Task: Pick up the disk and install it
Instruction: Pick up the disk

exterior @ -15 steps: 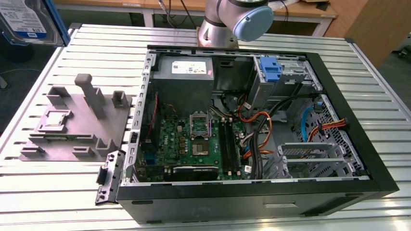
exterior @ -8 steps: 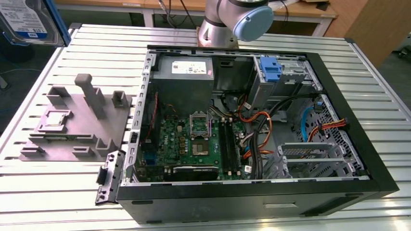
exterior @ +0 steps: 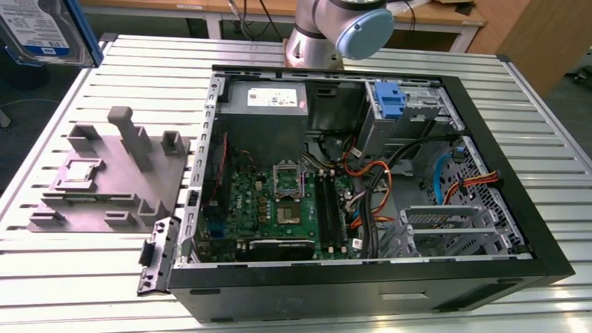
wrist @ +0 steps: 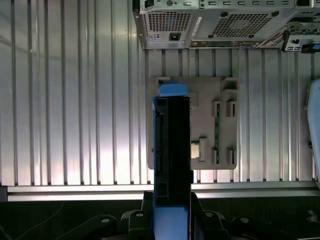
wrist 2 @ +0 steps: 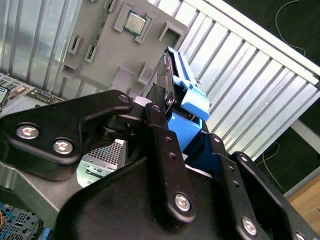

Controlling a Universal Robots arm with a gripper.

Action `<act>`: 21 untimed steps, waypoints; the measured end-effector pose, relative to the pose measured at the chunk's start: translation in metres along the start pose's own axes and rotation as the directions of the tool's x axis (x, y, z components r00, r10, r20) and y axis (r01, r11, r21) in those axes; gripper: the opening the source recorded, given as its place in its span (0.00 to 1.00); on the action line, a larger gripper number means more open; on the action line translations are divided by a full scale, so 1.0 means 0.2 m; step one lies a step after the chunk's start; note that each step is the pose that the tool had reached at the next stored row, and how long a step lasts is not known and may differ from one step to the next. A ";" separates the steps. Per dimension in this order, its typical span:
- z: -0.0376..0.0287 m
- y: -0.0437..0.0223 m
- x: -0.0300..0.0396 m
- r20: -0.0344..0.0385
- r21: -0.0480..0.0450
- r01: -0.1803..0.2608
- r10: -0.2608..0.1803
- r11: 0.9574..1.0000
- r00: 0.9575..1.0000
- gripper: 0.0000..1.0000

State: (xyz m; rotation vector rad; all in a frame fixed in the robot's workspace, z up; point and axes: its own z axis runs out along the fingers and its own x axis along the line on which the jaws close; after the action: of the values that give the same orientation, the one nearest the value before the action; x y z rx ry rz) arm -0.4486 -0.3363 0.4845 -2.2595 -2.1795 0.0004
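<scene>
While the jaws pinch the disk point(wrist: 172, 150), arm point(exterior: 319, 35) held high, disk edge-on above grey fixture point(wrist: 205, 100).

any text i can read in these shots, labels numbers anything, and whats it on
No text here can be read.
White-and-blue label on the disk: print too small to read.
White sticker on the power supply: too blurred to read.
Markings on the motherboard: too small to read.
</scene>
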 end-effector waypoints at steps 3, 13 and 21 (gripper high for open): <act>0.000 0.003 0.000 0.000 0.000 0.000 0.000 1.000 1.000 0.37; -0.027 0.003 0.000 0.000 0.000 0.000 0.000 1.000 1.000 0.37; -0.044 0.003 0.000 0.000 0.000 0.000 0.000 1.000 1.000 0.37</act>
State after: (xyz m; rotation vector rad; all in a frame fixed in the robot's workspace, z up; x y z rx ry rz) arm -0.4479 -0.3362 0.4932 -2.2595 -2.1795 0.0001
